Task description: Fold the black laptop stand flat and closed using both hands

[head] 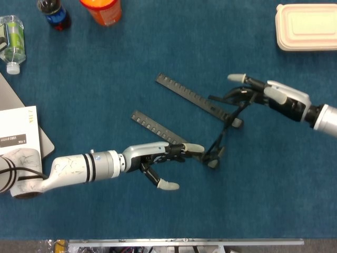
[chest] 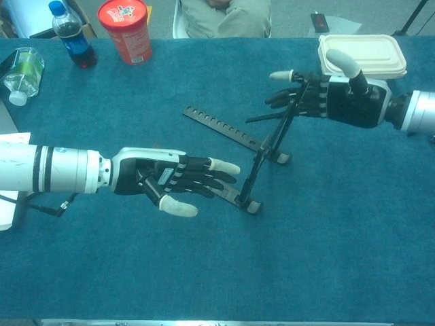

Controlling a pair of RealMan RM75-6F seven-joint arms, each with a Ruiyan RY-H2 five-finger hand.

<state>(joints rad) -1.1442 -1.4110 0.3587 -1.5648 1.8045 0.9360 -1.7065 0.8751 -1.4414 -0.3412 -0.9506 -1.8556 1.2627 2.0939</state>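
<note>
The black laptop stand (head: 210, 113) lies half open on the blue cloth: two notched rails flat on the table, and thin struts (chest: 277, 136) rising from their right ends. My left hand (head: 158, 158) lies stretched over the near rail (head: 157, 128), fingers straight, thumb apart, gripping nothing. In the chest view this left hand (chest: 173, 178) has its fingertips just short of the strut's foot. My right hand (head: 266, 95) is at the struts' raised top, fingers spread and touching it, thumb lifted. The chest view shows the right hand (chest: 336, 100) likewise not closed around the strut.
A red can (chest: 125, 30) and a cola bottle (chest: 71, 41) stand, and a clear bottle (chest: 20, 73) lies on its side, at the far left. A cream lidded box (chest: 363, 53) sits behind my right hand. A white booklet (head: 18, 132) lies at the left edge.
</note>
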